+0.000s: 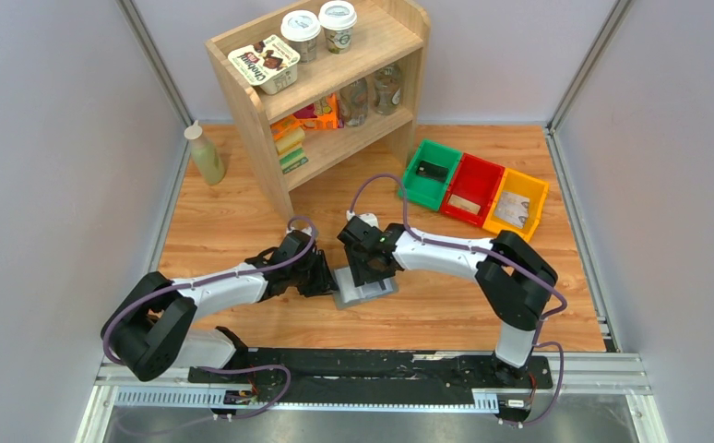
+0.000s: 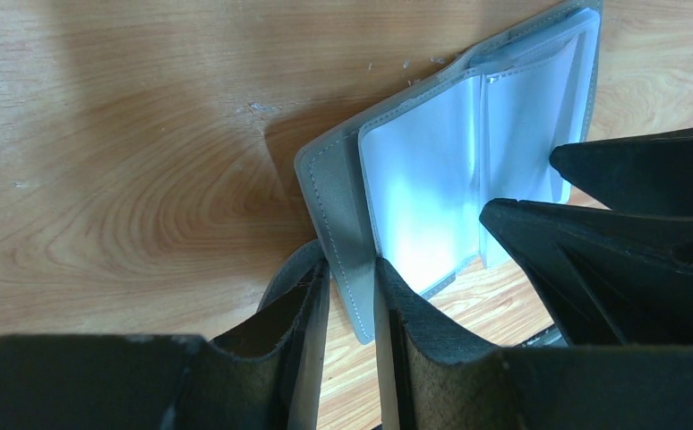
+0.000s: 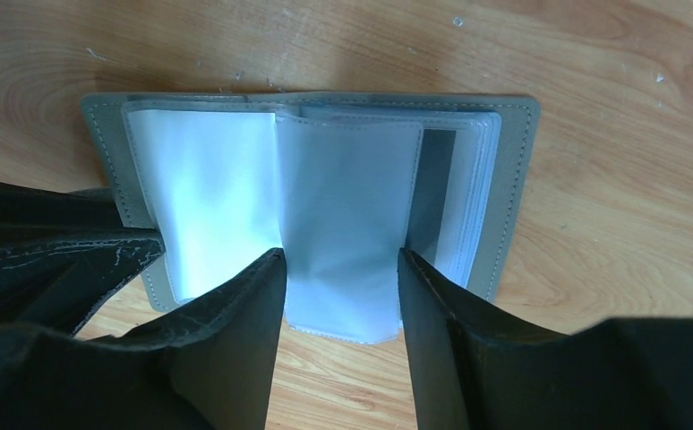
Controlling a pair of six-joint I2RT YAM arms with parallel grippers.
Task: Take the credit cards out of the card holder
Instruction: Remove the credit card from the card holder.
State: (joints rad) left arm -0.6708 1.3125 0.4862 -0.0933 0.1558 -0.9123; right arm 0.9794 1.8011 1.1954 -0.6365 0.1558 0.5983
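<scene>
The card holder (image 1: 364, 293) lies open like a book on the wooden table, between the two arms. Its grey cover (image 2: 325, 193) is pinched at the left edge by my left gripper (image 2: 352, 291), which is shut on it. My right gripper (image 3: 341, 264) is open above the pale blue-grey pockets, and one raised pocket (image 3: 343, 206) stands between its fingers, which sit at the pocket's two side edges. A dark strip (image 3: 439, 193) shows inside a pocket further right; I cannot tell whether it is one of the credit cards. In the top view the right gripper (image 1: 372, 269) hangs over the holder.
Green (image 1: 418, 185), red (image 1: 492, 175) and yellow (image 1: 540, 194) bins stand in a row at the right rear, each with a small flat item inside. A wooden shelf (image 1: 270, 138) with cups and packets stands at the back. A pale bottle (image 1: 206, 155) stands left of it.
</scene>
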